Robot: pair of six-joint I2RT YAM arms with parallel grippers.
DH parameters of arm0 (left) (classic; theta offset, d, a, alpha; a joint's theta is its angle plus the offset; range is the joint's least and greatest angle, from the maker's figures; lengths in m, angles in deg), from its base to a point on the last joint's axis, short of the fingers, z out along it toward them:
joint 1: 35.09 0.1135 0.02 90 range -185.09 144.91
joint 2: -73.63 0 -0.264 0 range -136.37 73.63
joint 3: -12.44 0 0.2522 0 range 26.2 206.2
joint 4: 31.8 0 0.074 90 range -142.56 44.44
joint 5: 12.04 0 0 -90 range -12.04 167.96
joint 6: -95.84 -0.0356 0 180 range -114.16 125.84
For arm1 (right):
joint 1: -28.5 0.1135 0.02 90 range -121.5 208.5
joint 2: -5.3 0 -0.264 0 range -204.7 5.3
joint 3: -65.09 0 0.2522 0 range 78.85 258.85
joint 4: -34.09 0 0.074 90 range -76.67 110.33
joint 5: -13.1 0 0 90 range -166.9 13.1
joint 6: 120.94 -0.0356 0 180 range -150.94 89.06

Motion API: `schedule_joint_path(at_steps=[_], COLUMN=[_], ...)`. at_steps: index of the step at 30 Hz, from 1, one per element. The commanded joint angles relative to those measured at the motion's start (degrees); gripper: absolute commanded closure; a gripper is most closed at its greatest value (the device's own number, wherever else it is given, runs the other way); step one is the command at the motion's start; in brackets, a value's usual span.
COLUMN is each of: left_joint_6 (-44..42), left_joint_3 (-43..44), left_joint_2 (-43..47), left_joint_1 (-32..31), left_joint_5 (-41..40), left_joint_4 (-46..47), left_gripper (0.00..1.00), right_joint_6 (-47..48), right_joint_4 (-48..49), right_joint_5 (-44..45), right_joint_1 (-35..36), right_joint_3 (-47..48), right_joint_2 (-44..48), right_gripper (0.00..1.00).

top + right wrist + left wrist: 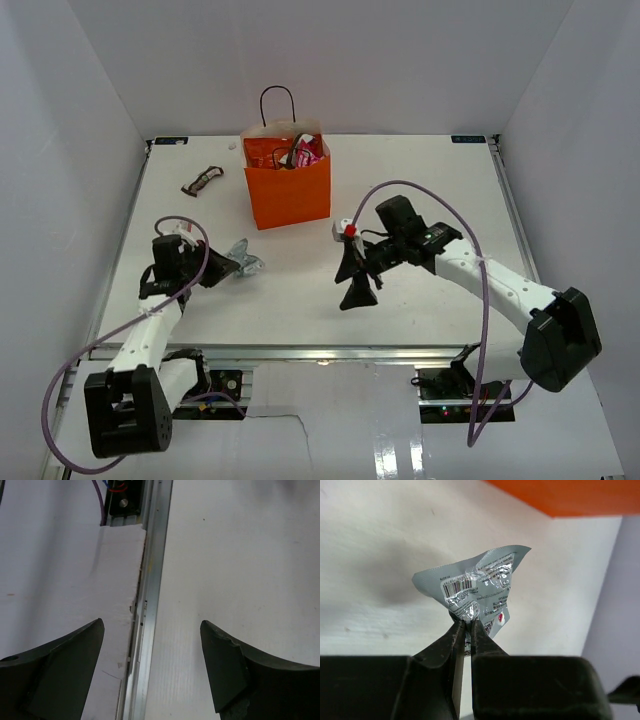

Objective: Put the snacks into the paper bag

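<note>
One silver packet (pixel 475 587) is pinched by the left gripper (pixel 466 626). The right gripper (pixel 152 635) is spread wide, empty. One dark packet (pixel 203 180) is noted left of one bag (pixel 288 195).

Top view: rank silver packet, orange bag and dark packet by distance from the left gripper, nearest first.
1. silver packet: pinched in the left gripper, near left of the table.
2. bag: upright, centre back; its near corner sits just beyond and right of the gripper.
3. dark packet: lying flat, far left.
</note>
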Motion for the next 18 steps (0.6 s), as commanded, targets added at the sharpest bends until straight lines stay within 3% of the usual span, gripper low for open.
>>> schedule_joint_path(at_steps=[1,3,5,6,12,16,18], left_joint_6=[7.11,8.97,12.4,13.45,19.52,20.32,20.14], left_joint_3=[-5.77,-9.54,-11.49,-12.89,-15.89,-16.16,-16.24], left_joint_2=[6.86,12.66,17.4,18.56,24.8,25.43,24.9], left_joint_1=[-2.36,-6.04,-11.66,-13.52,-21.79,-23.03,-23.38], left_joint_5=[11.12,12.98,14.04,13.96,12.99,12.9,13.17], left_joint_4=[0.73,0.73,0.82,0.91,1.08,1.26,1.52], left_gripper=[0.97,0.97,0.97,0.97,0.97,0.97,0.97], right_joint_6=[-17.51,-32.04,-41.15,-49.99,-57.72,-62.36,-63.95], right_joint_4=[13.74,23.37,26.94,28.0,26.34,29.14,31.61], right_joint_5=[3.46,8.74,16.82,19.98,28.71,25.31,23.1], right_joint_1=[5.78,9.73,11.24,12.47,15.64,15.55,15.82], right_joint_3=[2.53,2.97,4.11,4.9,11.41,10.53,9.66], right_joint_2=[-3.99,-6.19,-9.97,-11.46,-20.09,-22.37,-22.64], right_gripper=[0.17,0.16,0.14,0.14,0.11,0.13,0.18])
